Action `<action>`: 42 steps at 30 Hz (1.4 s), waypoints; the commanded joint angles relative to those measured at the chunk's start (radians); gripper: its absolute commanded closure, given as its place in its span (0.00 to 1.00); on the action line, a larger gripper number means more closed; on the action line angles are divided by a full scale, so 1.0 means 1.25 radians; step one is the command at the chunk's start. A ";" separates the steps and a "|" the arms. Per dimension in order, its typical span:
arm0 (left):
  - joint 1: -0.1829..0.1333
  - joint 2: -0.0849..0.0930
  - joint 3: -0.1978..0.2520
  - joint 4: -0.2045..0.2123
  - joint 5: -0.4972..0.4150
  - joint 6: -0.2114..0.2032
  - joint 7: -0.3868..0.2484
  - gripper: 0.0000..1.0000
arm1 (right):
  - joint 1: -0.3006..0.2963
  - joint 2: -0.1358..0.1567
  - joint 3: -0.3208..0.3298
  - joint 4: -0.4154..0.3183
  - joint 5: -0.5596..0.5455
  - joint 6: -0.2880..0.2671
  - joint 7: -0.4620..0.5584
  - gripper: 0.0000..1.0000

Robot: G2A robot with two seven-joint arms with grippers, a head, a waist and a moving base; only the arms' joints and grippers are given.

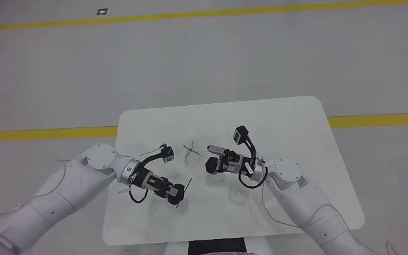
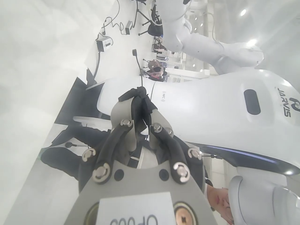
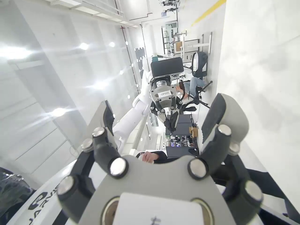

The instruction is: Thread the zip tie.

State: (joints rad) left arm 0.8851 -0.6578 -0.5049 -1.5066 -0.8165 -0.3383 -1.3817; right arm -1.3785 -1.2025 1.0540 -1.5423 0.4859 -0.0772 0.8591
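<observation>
We see the left gripper (image 1: 179,192) over the near-left part of the white rounded desk (image 1: 287,121). Its black-padded fingers (image 2: 138,108) are pressed together on a thin black plastic zip tie (image 2: 134,52). They pinch it partway along, so the strip stands out past the fingertips with its small square head at one end. The right gripper (image 1: 210,165) hangs over the middle of the desk, facing the left one, near it but apart, with its fingers (image 3: 216,113) spread wide. Between the two arms, a little toward the far edge, two more thin black strips (image 1: 190,151) lie crossed on the desk.
</observation>
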 commanded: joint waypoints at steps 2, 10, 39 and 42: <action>0.008 -0.005 0.002 0.007 -0.011 0.004 0.006 1.00 | -0.008 -0.003 -0.023 0.016 0.040 0.007 0.037 0.00; 0.001 -0.013 0.011 0.017 -0.012 0.008 -0.007 1.00 | 0.021 -0.014 -0.068 0.081 0.117 -0.021 0.154 0.00; 0.017 -0.026 0.011 0.021 0.025 0.020 0.036 1.00 | 0.042 -0.025 -0.102 0.118 0.090 -0.055 0.103 0.10; 0.017 -0.027 0.009 0.031 0.056 0.018 0.039 1.00 | 0.040 -0.023 -0.099 0.119 0.096 -0.054 0.114 0.19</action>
State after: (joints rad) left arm 0.9069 -0.6911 -0.4938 -1.4710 -0.7666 -0.3183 -1.3350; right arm -1.3276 -1.2319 0.9297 -1.3935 0.6037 -0.1460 0.9959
